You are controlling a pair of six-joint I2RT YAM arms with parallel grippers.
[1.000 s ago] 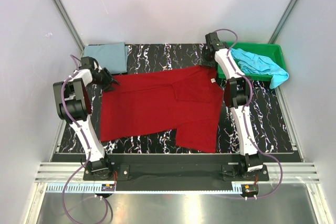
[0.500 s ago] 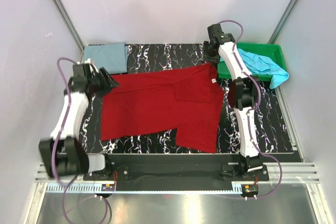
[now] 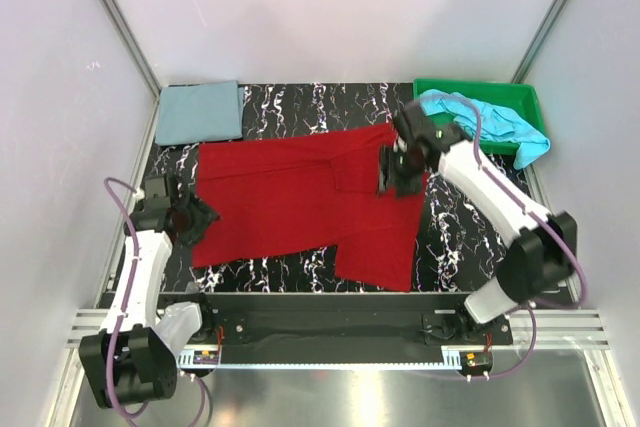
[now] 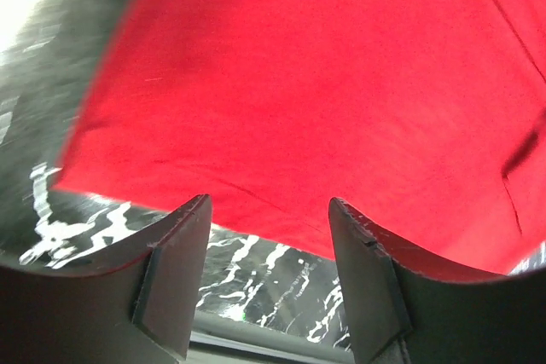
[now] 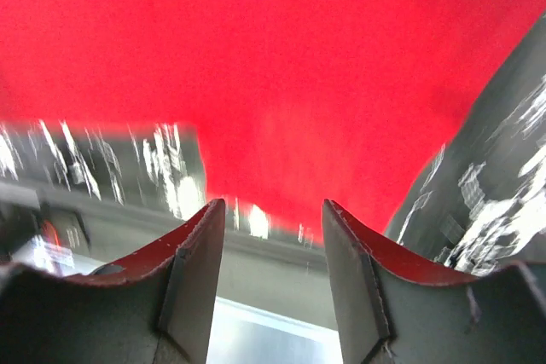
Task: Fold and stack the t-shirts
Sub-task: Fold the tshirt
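One t-shirt (image 3: 300, 197) lies spread across the middle of the tabletop (image 3: 300, 102). Behind it, a folded t-shirt (image 3: 200, 113) sits in the far left corner; far right, a third t-shirt (image 3: 490, 122) lies in the tray (image 3: 527, 95), spilling over its right end.

The right wrist view is motion-blurred, the table (image 5: 499, 185) pattern smeared. The right gripper (image 3: 389, 174) covers part of the red t-shirt (image 3: 280, 202). The turquoise t-shirt (image 3: 490, 119) hides much of the green tray (image 3: 515, 92).

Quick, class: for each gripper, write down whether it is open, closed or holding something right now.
Left gripper: open, holding nothing, by the red t-shirt edge.
Right gripper: open, holding nothing.
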